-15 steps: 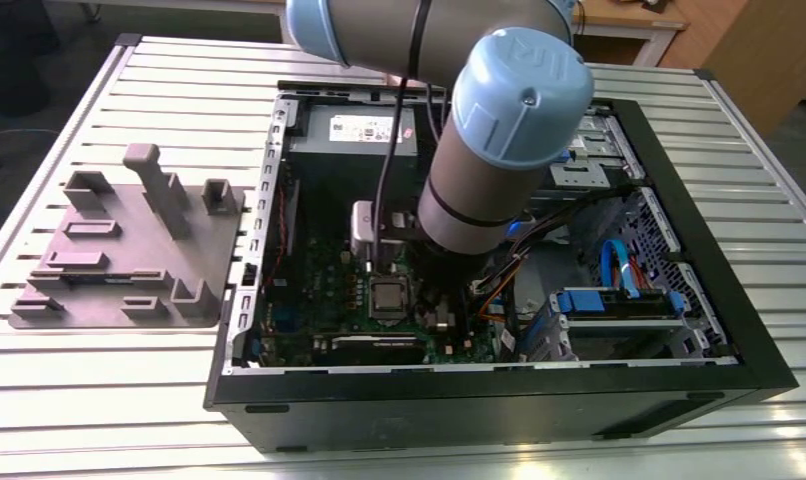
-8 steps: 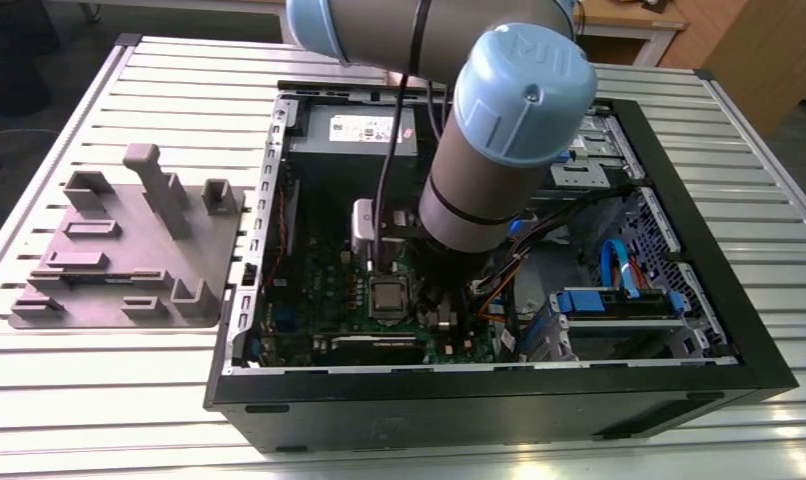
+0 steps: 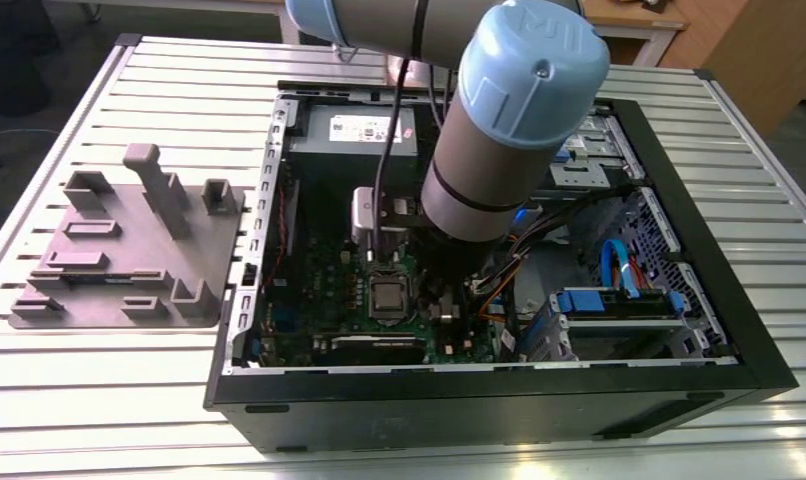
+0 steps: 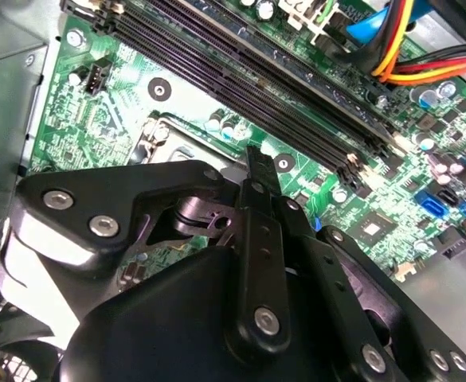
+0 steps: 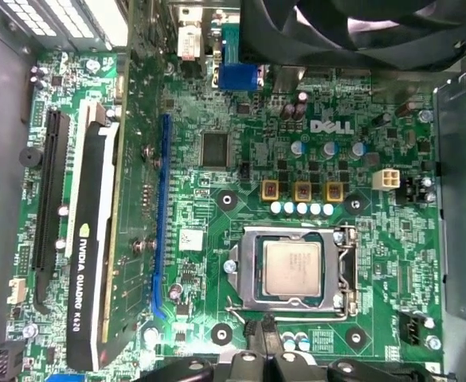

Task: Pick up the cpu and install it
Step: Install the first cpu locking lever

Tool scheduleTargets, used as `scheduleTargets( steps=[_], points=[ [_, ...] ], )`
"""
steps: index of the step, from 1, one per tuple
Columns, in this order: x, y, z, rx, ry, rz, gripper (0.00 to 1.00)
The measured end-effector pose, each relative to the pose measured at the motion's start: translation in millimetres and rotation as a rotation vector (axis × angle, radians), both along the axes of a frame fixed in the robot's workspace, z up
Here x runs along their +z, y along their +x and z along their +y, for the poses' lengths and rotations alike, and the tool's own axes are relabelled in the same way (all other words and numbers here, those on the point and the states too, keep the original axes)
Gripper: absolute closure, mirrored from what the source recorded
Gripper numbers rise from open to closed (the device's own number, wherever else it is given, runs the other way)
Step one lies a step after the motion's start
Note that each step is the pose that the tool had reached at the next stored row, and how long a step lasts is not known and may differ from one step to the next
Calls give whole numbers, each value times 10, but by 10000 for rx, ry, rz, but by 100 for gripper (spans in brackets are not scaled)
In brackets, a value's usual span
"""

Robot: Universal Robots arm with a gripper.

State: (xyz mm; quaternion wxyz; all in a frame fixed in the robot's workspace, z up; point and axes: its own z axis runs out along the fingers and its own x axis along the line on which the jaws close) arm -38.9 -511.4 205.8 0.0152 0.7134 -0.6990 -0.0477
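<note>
The cpu (image 5: 292,268), a small silvery square chip, lies flat inside the silver socket frame (image 5: 248,274) of the green motherboard (image 5: 233,119). In the exterior view the cpu (image 3: 387,296) sits in the socket just below the arm's wrist (image 3: 470,200). My gripper (image 5: 266,336) hangs just above the board beside the socket, close to the frame's lever side, with nothing seen in it. In the second wrist view the gripper (image 4: 255,169) points down at the board near the socket's corner (image 4: 157,131).
The open black computer case (image 3: 510,400) lies on a slatted metal table. A black graphics card (image 5: 85,263) stands beside the socket, with memory slots (image 4: 296,87), coloured cables (image 4: 408,48), a fan (image 5: 352,28) and the grey power supply (image 3: 363,130) around it. A grey parts fixture (image 3: 130,250) sits at the exterior view's left.
</note>
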Motion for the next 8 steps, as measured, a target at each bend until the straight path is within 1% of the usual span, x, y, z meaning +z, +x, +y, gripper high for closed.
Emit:
scheduleTargets(
  steps=[8],
  points=[
    [13, 0, 0, 0, -1, 1, 89]
  ],
)
